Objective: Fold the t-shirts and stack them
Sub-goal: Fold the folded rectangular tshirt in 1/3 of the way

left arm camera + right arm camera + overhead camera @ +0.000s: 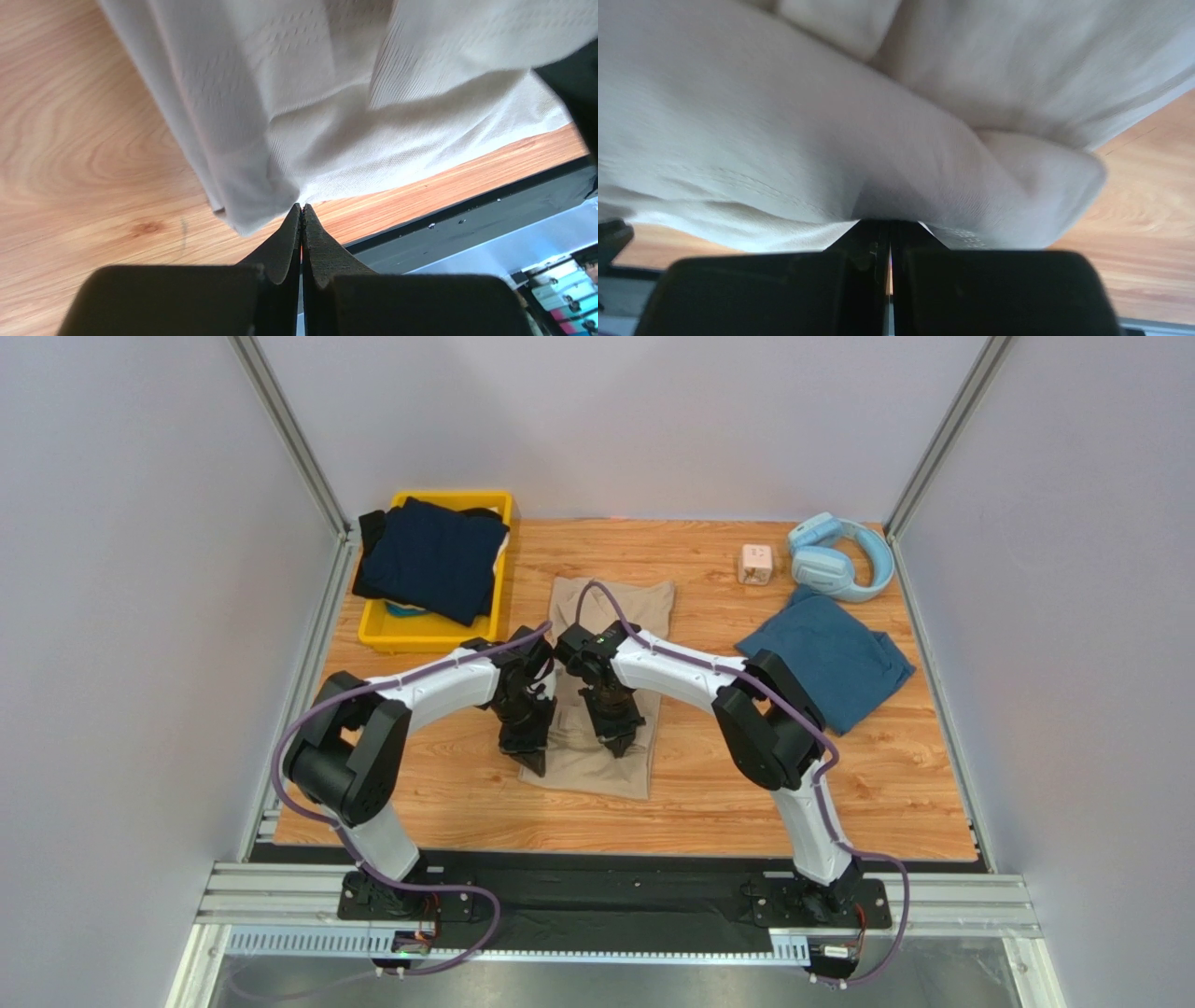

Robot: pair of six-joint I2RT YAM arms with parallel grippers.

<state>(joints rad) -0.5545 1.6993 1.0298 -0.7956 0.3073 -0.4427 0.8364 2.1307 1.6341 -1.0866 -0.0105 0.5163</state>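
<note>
Beige t-shirt (606, 767), near edge seemingly pinched in right jaws, over wooden table (449, 798).

The middle t-shirt (617, 609) lies lengthwise down the centre of the tabletop (421, 798). The left fingers (528, 745) and right fingers (619, 739) sit side by side on its near half. At the far left stands a bin (376, 627) with the binned t-shirt (435, 553) in it. The right-hand t-shirt (828, 658) lies toward the right edge, with the headphones (842, 560) behind it and a small cube (756, 563) just left of them.
</note>
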